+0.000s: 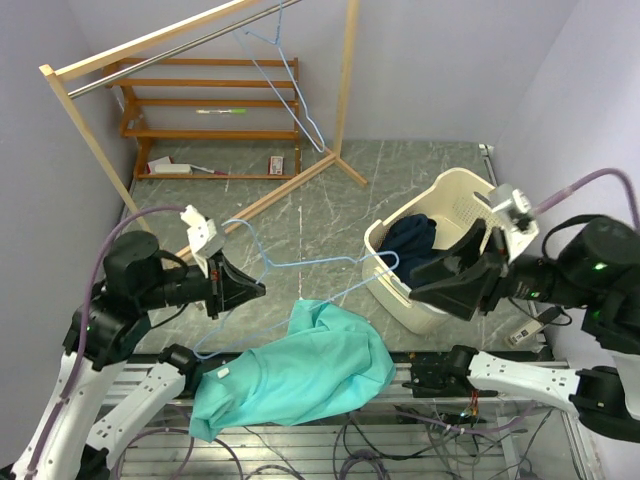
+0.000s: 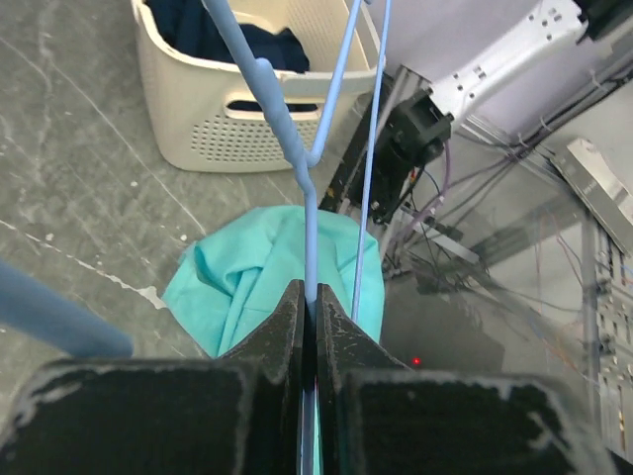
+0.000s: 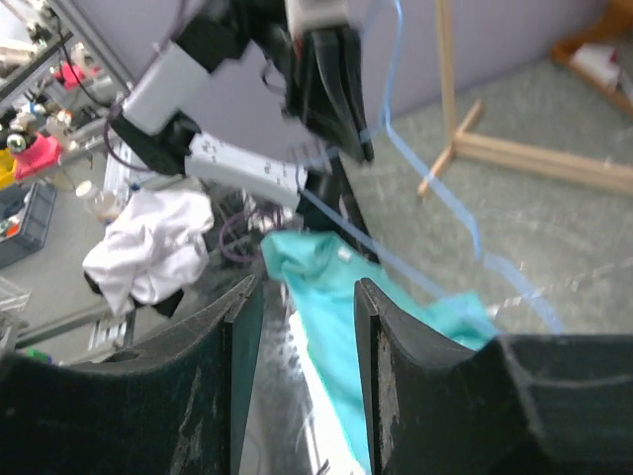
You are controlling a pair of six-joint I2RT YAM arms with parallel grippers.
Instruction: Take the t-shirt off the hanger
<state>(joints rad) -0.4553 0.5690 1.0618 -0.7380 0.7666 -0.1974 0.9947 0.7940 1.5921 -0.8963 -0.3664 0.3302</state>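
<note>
Left fingers (image 2: 272, 336) clenched on blue wire hanger (image 1: 320, 262); right fingers (image 3: 218, 327) parted, empty. Teal t-shirt (image 1: 300, 375) lies across the near tabletop (image 1: 300, 210) edge.

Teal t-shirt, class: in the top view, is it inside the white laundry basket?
No, the t-shirt lies heaped at the table's near edge, outside the basket.

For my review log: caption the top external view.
Left hand shut on the blue hanger, teal t-shirt heaped at the table's near edge, right hand open by the basket.
</note>
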